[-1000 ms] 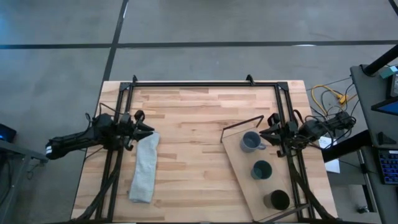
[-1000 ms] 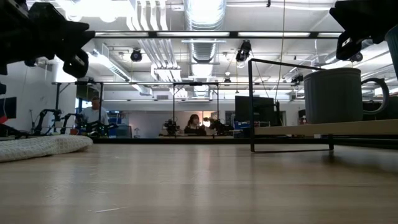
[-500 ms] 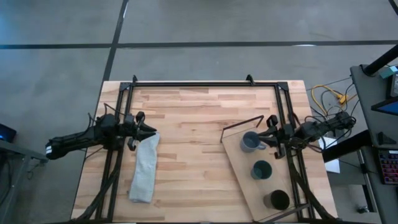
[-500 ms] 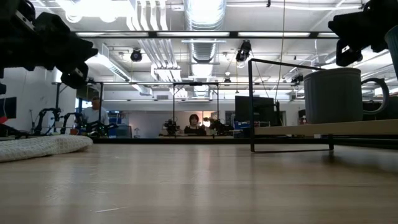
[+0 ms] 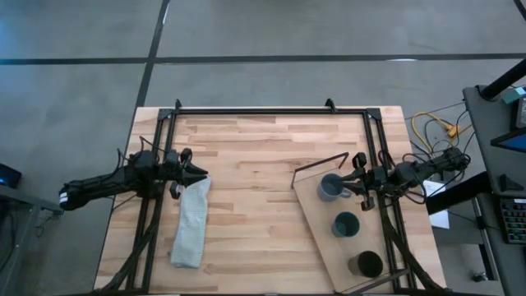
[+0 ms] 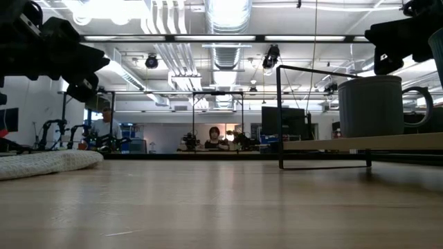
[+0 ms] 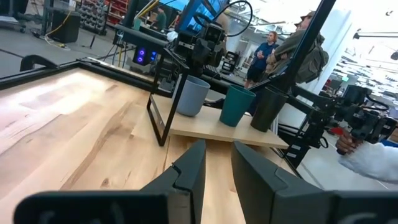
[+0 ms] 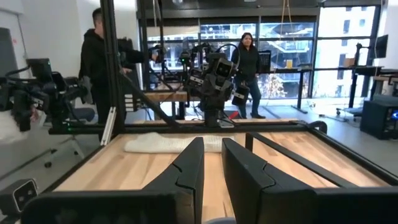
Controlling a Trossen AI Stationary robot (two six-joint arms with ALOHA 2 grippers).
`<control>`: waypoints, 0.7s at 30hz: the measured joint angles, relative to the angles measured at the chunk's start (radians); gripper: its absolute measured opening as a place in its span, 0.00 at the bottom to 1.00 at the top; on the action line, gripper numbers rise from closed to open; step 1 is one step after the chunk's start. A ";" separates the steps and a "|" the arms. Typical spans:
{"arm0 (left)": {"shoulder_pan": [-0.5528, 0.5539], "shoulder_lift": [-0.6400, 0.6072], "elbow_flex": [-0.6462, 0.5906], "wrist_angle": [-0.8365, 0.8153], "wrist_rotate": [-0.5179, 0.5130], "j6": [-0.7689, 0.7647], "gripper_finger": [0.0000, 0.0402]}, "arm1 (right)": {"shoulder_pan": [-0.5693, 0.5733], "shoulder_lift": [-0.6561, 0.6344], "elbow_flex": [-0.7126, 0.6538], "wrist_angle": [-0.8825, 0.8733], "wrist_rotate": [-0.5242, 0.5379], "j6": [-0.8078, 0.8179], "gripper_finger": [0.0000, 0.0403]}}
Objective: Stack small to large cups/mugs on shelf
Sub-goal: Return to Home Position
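Table (image 5: 263,140): mug (image 5: 330,187) and two cups (image 5: 345,224) line the shelf (image 5: 320,238) by the right gripper (image 5: 357,186). It and the left gripper (image 5: 199,172) are slightly parted, empty. Only homing seems to remain.

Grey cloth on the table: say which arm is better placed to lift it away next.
Left, probably. The left claw hovers at one end of the grey cloth; the right claw is across the table, beside the blue-grey mug on the shelf.

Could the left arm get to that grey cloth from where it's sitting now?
Probably yes. The left gripper hangs well above the cloth's nearest end, fingers slightly apart, with nothing lying between them. The right gripper waits on the far side, by the shelf.
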 joint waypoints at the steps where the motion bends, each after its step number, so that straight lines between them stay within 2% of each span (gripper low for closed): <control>1: 0.000 0.001 0.000 0.000 0.000 0.000 0.16 | 0.000 0.000 0.000 0.001 0.000 -0.003 0.13; 21: 0.000 -0.002 -0.005 0.057 0.003 0.001 0.16 | 0.000 0.001 0.000 0.002 0.003 0.071 0.13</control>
